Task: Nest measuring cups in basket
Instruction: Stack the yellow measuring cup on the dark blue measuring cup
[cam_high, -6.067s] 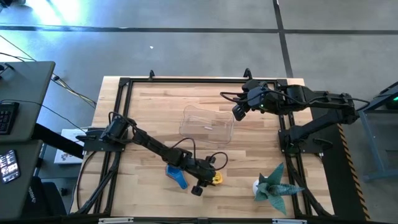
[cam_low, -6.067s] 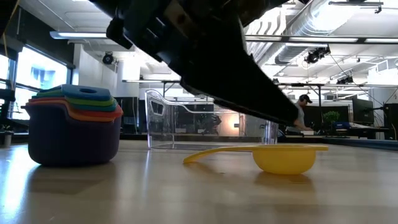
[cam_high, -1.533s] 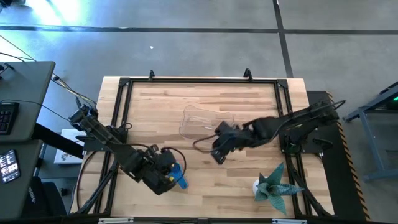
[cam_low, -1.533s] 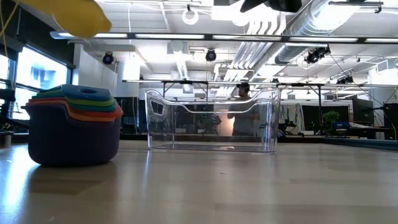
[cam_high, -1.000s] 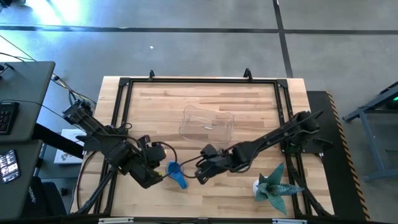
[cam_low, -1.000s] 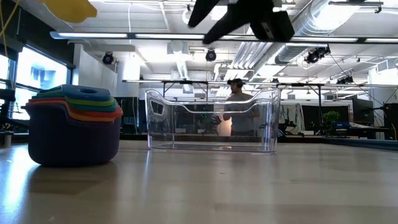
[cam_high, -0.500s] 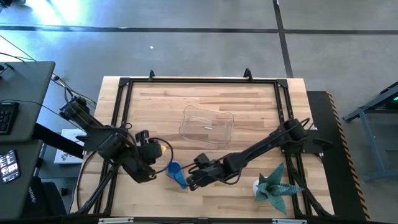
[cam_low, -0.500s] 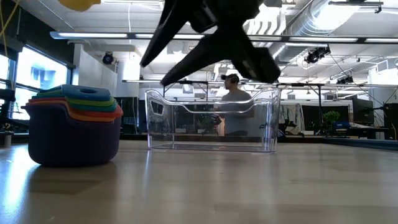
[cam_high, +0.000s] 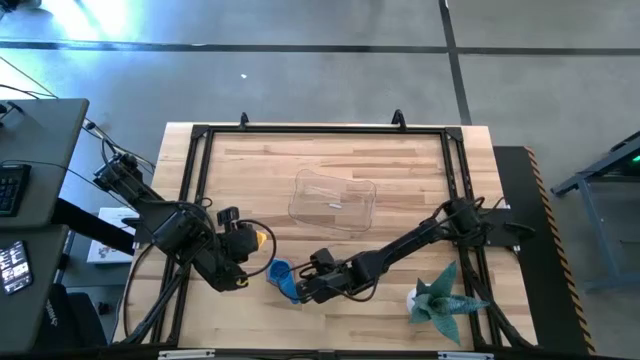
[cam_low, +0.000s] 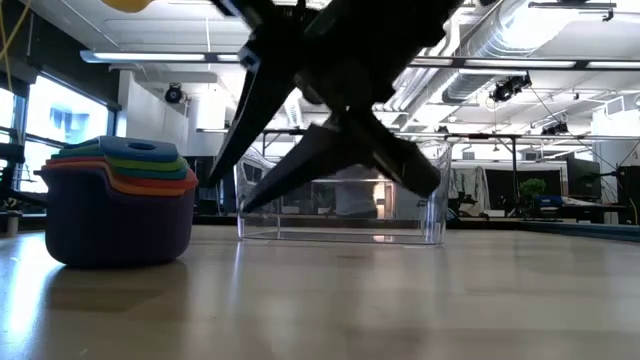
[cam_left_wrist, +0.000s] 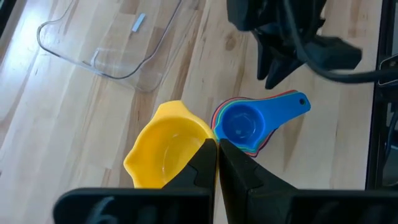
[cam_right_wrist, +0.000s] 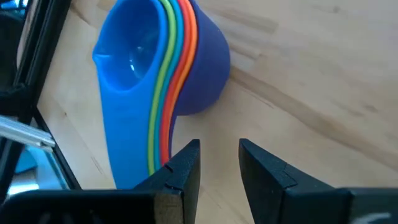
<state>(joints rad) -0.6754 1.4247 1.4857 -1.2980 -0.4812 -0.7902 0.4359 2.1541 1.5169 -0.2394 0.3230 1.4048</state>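
The left gripper hangs above the table at about 9 o'clock of the nested measuring cups, its fingers pressed together on the yellow measuring cup. The right gripper reaches low from 3 o'clock, fingers spread just beside the stack's handles. The clear basket sits at 1 o'clock of the stack, well apart. A potted plant stands near the right arm.

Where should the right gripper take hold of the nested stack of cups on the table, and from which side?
Probably by the bundled handles. The nested stack sits upright with its handles fanned together to one side, blue on top, and the open right gripper already faces their edge. The round purple bowl looks too wide. The left gripper holds the yellow cup aloft.
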